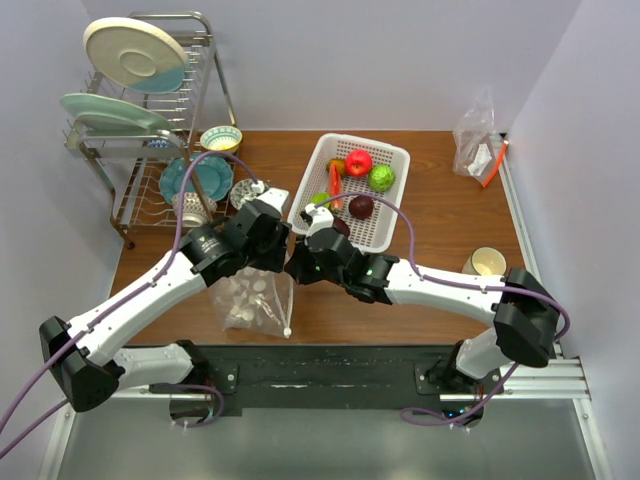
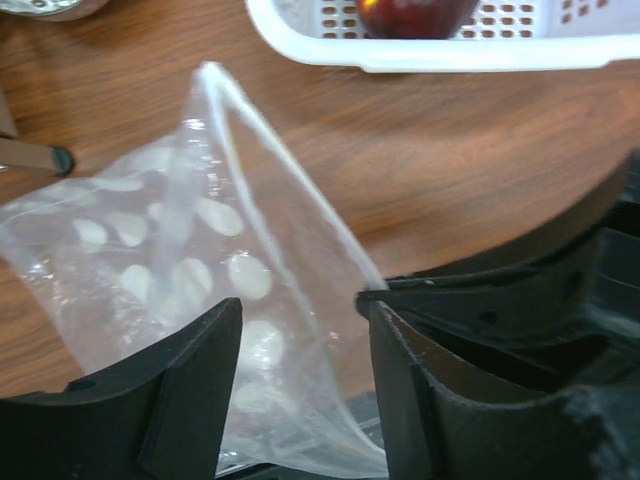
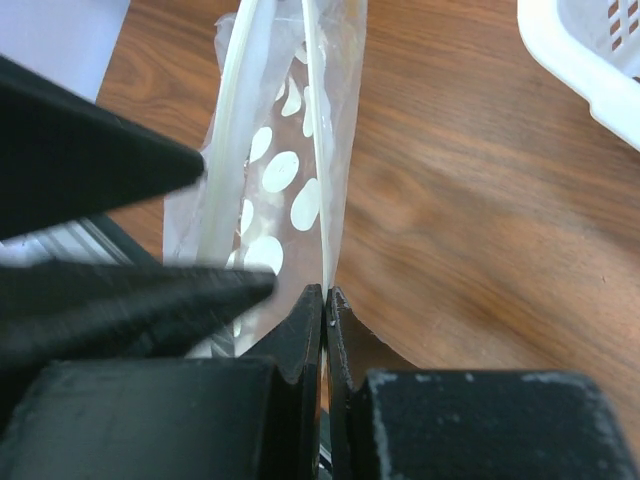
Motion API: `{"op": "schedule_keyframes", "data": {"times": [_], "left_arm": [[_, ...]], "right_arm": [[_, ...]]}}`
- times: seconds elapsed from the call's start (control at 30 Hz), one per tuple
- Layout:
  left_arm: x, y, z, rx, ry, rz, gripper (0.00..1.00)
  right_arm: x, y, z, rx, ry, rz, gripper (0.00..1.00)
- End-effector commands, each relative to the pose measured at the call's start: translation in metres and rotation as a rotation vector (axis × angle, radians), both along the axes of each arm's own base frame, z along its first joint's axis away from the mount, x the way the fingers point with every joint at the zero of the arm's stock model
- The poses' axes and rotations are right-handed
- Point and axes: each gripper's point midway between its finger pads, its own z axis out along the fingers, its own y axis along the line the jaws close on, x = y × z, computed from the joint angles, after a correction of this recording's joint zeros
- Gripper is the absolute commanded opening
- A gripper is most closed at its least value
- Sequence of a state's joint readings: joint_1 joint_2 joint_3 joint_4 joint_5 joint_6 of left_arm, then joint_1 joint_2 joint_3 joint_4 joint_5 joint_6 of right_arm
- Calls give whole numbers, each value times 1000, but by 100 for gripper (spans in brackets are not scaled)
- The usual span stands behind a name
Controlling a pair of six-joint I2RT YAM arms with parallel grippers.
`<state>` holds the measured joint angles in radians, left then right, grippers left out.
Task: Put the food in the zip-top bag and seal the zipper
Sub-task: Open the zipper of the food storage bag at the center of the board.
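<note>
The clear zip-top bag [image 1: 255, 300], printed with white dots, stands up off the table's near middle, its mouth raised between my grippers. My right gripper [image 3: 327, 300] is shut on one lip of the pale zipper [image 3: 318, 150]. My left gripper [image 2: 300, 330] is open and straddles the bag [image 2: 200, 280]; its fingers are above the zipper strip [image 2: 290, 180]. The food lies in the white basket [image 1: 395, 205]: a red apple [image 1: 358, 162], a green ball [image 1: 381, 178], a dark purple piece [image 1: 361, 206] and an orange carrot [image 1: 335, 185].
A dish rack [image 1: 150, 120] with plates and bowls stands at the back left. Another clear bag with a red-orange strip [image 1: 478, 140] sits at the back right. A cup [image 1: 487, 262] stands at the right edge. The basket rim [image 2: 450, 52] is just beyond the bag.
</note>
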<state>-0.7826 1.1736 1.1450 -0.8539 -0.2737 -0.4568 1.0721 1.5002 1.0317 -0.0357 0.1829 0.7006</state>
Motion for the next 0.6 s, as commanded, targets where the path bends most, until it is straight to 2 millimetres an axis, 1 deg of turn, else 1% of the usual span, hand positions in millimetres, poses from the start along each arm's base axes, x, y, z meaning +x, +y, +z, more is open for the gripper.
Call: {"op": "schedule_keyframes", "data": {"times": [0.0,0.07,0.1,0.17,0.2,0.27,0.3,0.37,0.4,0.47,0.5,0.57], "left_arm": [[-2,-18,11,-73,-26,-15,61],[-2,-17,12,-63,-28,-1,62],[-6,-17,8,-40,-9,7,62],[-7,-13,6,6,-20,40,61],[-13,-13,0,37,0,48,61],[-14,-12,-1,74,-20,75,61],[-20,-16,-6,91,-12,80,61],[-20,-14,-6,129,-39,110,59],[-25,-13,-11,163,-31,120,59],[-24,-8,-10,206,-53,150,57],[-27,-7,-14,236,-44,155,57],[-28,-8,-16,251,-46,158,56]], "right_arm": [[6,9,22,50,-8,-19,0],[8,8,22,48,-4,-35,0],[9,6,22,48,-1,-52,0],[10,4,22,49,8,-71,0],[11,3,23,58,13,-88,0],[11,2,24,72,20,-107,0],[12,1,24,79,27,-119,0],[13,1,27,90,26,-125,0],[13,1,28,97,28,-131,0],[14,-1,28,98,26,-140,0],[13,-1,29,101,26,-140,0],[13,-3,29,101,28,-146,0]]}}
